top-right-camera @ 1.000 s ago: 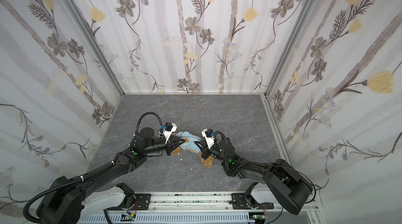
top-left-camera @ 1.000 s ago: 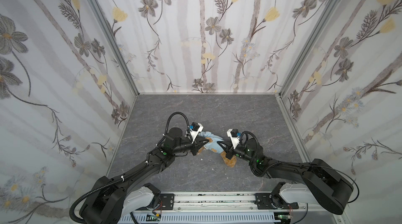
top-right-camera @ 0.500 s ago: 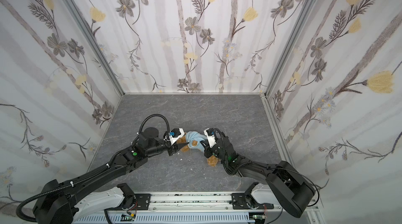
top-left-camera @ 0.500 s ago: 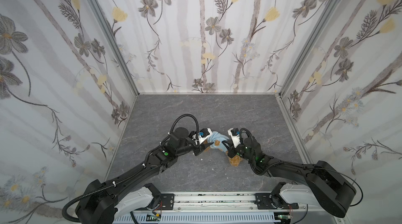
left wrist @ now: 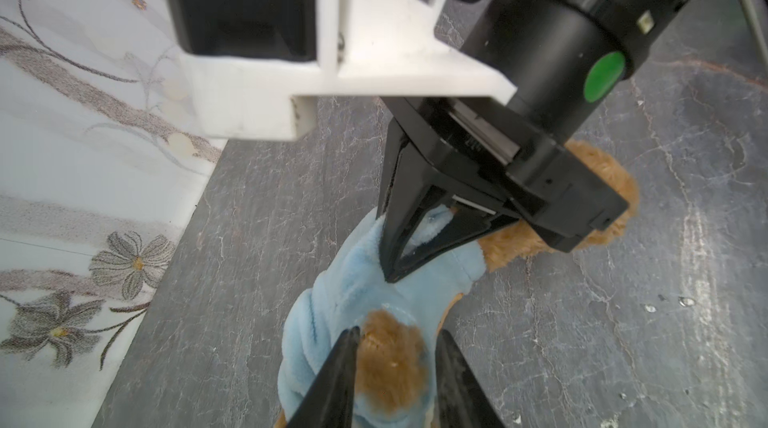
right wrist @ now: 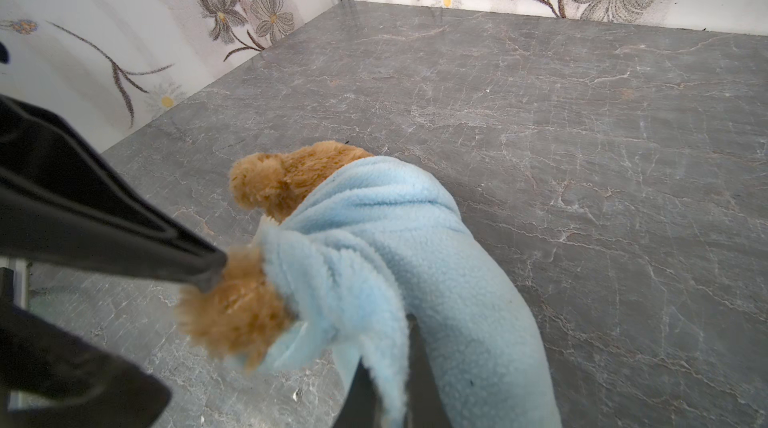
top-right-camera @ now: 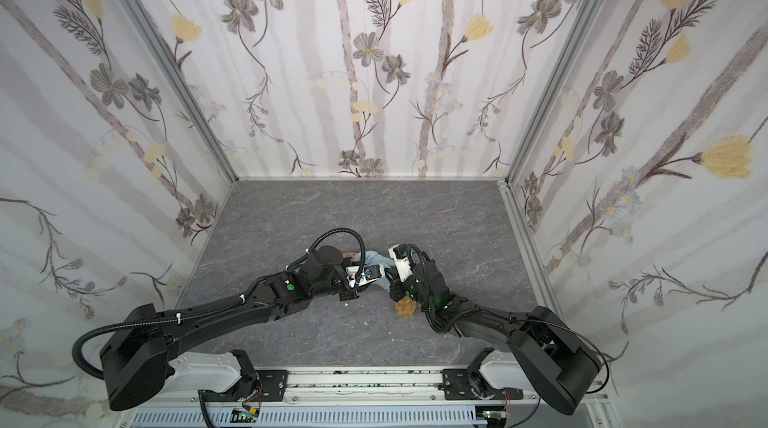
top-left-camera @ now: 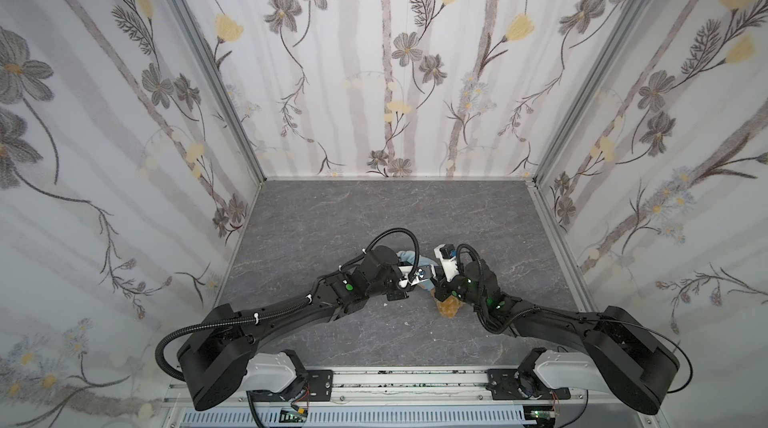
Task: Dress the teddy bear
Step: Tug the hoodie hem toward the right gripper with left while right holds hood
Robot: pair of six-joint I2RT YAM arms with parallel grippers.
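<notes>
Left gripper (left wrist: 399,331) stands partly open astride a paw (left wrist: 390,363) of the teddy bear (right wrist: 291,180), which pokes from a sleeve of the light-blue top (right wrist: 415,239). The right gripper (left wrist: 390,276) is clamped on that top beside the bear, which lies on the grey table (right wrist: 540,93). Best to close softly on fur only, then pull the paw outward against the held fleece.

Between the black jaws of the left gripper (left wrist: 399,334) showed golden-brown fur of the teddy bear (right wrist: 266,185), beside the pale blue fleece top (right wrist: 415,239), over a grey, white-veined tabletop (right wrist: 540,93) and white walls (top-left-camera: 374,72) patterned with grey and yellow flowers.
</notes>
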